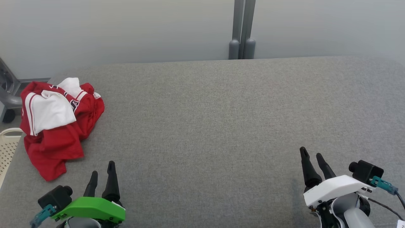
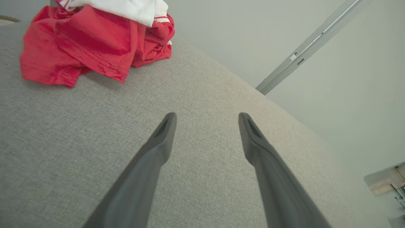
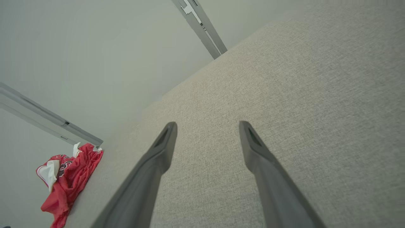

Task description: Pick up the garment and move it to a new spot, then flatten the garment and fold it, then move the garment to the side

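- The garment (image 1: 57, 123) lies crumpled, red and white, at the left edge of the grey surface (image 1: 205, 126) — the first pick-up is not yet done.
- My left pincer (image 1: 102, 167) and right pincer (image 1: 311, 152) hover with fingers spread wide, both empty.
- Next, I judge, the left pincer must reach forward-left — it is nearer.

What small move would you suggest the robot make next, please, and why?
Probably reach the left pincer toward the crumpled red garment: it lies bunched near the grey surface's left edge, just ahead of that open, empty pincer, while the right pincer sits far across.
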You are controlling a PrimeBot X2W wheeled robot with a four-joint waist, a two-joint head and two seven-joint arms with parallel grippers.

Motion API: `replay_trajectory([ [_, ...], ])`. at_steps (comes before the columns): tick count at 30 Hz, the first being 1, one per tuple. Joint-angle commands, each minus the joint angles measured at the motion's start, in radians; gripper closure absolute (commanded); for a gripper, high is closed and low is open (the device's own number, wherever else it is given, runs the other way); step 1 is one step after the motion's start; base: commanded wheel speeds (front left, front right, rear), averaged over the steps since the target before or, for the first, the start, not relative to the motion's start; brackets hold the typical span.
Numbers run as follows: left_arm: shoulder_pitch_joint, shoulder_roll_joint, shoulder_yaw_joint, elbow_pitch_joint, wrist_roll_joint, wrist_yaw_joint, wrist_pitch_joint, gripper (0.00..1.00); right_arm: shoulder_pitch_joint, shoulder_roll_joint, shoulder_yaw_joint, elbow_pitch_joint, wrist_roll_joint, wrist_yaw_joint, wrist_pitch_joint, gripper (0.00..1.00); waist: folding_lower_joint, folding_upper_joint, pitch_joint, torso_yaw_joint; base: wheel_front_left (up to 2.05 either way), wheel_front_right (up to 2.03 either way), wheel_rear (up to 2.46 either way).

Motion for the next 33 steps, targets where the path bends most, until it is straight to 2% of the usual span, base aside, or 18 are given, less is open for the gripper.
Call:
replay_trajectory([
  [1,-0.031,0.011,-0.006,-0.001,0.038,0.007,-0.011,0.00,-0.024,-0.005,0.003,-0.002,-0.054,0.000,0.002,0.00,0.0000,0.0000,0.000,0.000,0.00,0.00,0.00],
  [20,-0.060,0.027,-0.046,0.036,0.247,0.024,-0.063,0.00,-0.025,-0.007,-0.005,0.011,-0.310,0.000,-0.013,0.00,0.0000,0.0000,-0.006,0.004,0.00,0.00,0.00],
  [33,-0.078,0.031,-0.048,0.083,0.317,0.001,-0.096,0.00,-0.030,-0.008,0.008,0.036,-0.405,0.000,-0.047,0.00,0.0000,0.0000,-0.014,0.003,0.00,0.00,0.00],
])
